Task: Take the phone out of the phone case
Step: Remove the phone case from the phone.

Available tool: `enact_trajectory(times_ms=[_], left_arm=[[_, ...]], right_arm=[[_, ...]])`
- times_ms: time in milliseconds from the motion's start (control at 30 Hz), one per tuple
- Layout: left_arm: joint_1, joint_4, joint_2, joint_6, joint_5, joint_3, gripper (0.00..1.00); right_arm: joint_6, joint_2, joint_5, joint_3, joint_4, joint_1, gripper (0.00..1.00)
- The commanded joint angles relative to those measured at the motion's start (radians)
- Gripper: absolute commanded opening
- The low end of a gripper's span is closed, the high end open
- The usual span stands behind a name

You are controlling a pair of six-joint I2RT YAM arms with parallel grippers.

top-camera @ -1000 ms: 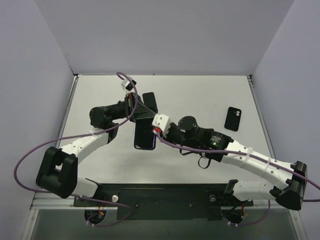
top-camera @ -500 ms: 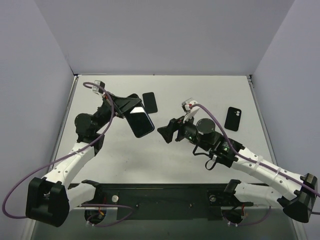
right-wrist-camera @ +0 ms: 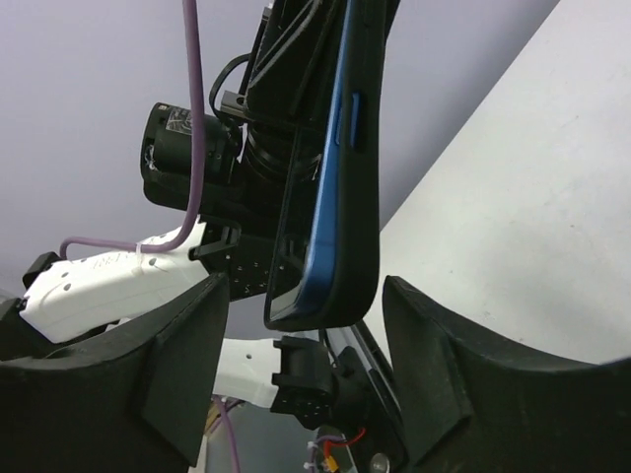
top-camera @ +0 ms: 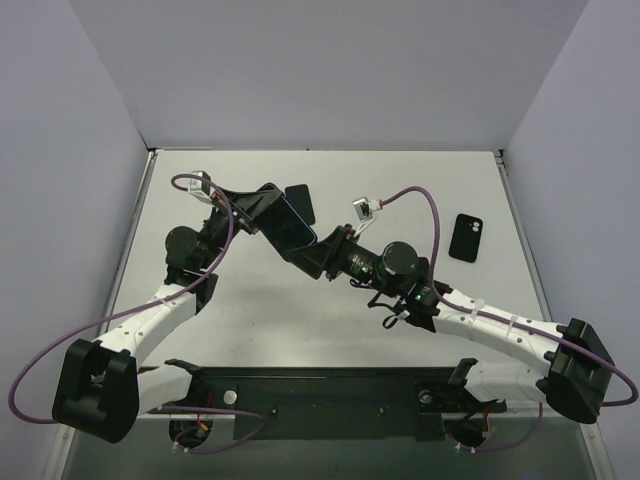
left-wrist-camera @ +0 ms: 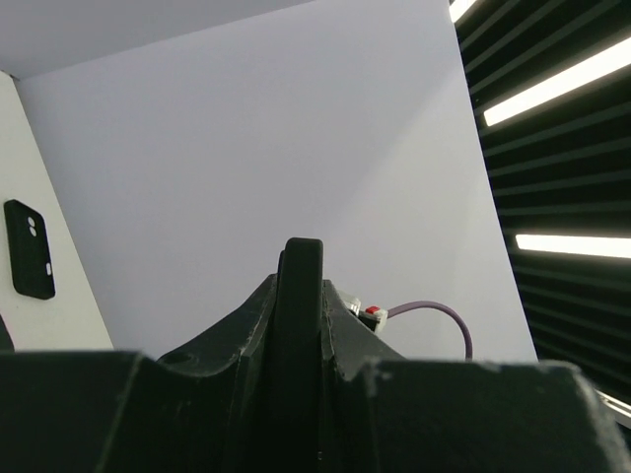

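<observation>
Blue-rimmed phone (right-wrist-camera: 320, 197) in its black case (right-wrist-camera: 365, 197) hangs above the bench (top-camera: 400, 190), pinched edge-on by our left hand (left-wrist-camera: 296, 394). Our right hand (right-wrist-camera: 304, 296) is spread either side of its lower end, not touching. We should catch only the case's lip and peel gently

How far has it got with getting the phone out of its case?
Done: the left gripper holds the cased phone clamped, up off the table. In hand: the right gripper is open, its fingers either side of the lower end, not gripping. Left: pulling the two apart; no separation shows yet.
</observation>
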Motion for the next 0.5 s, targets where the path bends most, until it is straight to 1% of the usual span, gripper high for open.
enact_trajectory(times_ms=[0, 100, 267, 400, 433, 467], left_arm=[[-0.021, 0.071, -0.038, -0.005, -0.067, 0.023, 0.00], [-0.021, 0.070, -0.037, -0.009, -0.072, 0.026, 0.00], [-0.021, 0.072, -0.032, -0.014, -0.079, 0.037, 0.00], [-0.021, 0.081, -0.024, -0.032, -0.073, 0.044, 0.00], [-0.021, 0.083, -0.026, -0.040, -0.072, 0.044, 0.00], [-0.021, 0.083, -0.029, -0.046, -0.072, 0.047, 0.00]], right_arm=[[0.069, 0.035, -0.053, 0.038, 0.197, 0.007, 0.53], [0.072, 0.057, -0.081, 0.046, 0.212, 0.009, 0.47], [0.080, 0.066, -0.095, 0.031, 0.235, 0.009, 0.40], [0.066, 0.066, -0.095, 0.023, 0.234, 0.007, 0.25], [0.054, 0.064, -0.104, 0.023, 0.232, 0.007, 0.19], [0.048, 0.066, -0.110, 0.027, 0.229, 0.007, 0.17]])
